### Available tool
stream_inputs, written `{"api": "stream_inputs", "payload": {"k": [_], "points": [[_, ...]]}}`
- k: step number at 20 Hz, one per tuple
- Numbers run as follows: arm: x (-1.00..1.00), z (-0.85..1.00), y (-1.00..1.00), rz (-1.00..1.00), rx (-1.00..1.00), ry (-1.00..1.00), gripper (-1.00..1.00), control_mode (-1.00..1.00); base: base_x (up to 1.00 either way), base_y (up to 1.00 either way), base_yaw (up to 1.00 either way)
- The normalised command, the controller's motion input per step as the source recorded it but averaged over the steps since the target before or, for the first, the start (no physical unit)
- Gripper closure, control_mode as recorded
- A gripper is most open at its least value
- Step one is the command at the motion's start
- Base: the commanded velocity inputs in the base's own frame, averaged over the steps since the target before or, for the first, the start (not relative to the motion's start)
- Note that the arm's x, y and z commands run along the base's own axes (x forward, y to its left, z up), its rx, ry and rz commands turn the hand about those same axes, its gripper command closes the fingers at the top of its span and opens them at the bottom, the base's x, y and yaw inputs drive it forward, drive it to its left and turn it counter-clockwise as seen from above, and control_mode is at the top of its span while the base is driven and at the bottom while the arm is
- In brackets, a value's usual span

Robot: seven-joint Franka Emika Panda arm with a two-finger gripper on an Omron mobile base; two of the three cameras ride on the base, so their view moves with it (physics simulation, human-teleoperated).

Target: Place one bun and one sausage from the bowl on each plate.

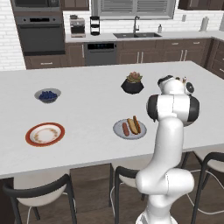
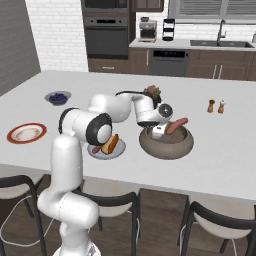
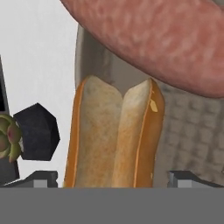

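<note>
- Pincer [image 3: 113, 177] spread wide, holding nothing, its two tips standing either side of the bun [image 3: 114, 135] that lies in the bowl [image 2: 166, 145]; I hang low over the bowl, which sits on the surface [image 1: 87, 144] just right of the grey plate [image 1: 130, 129].
- Sausage [image 3: 162, 39] leans on the bowl's rim right above the bun, very close to my hand. If I drop straight down, my hand could knock it, and it might roll out onto the surface.
- Bun is split and soft-looking. If I press my tips together too high, or off its middle, I judge it could squash, twist or slip free as I lift.
- Bowl wall stands near my tips. A tip catching it could shove the whole bowl toward the grey plate.
- Grey plate already carries one bun and one sausage, so this bun belongs on the orange-rimmed plate [image 1: 45, 134], well off to the left. That is a long carry, and a weak hold could drop the bun on the way.
- Plant pot [image 1: 132, 86] stands just beyond; a wide swing could clip it.
</note>
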Motion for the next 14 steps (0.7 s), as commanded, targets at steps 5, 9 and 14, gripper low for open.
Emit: {"api": "stream_inputs", "payload": {"k": [5,9,14], "points": [[0.00,0.00,0.00,0.00,0.00,0.00,1.00,-1.00,0.00,0.00,0.00],[0.00,0.00,0.00,0.00,0.00,0.00,1.00,-1.00,0.00,0.00,0.00],[0.00,0.00,0.00,0.00,0.00,0.00,1.00,-1.00,0.00,0.00,0.00]]}}
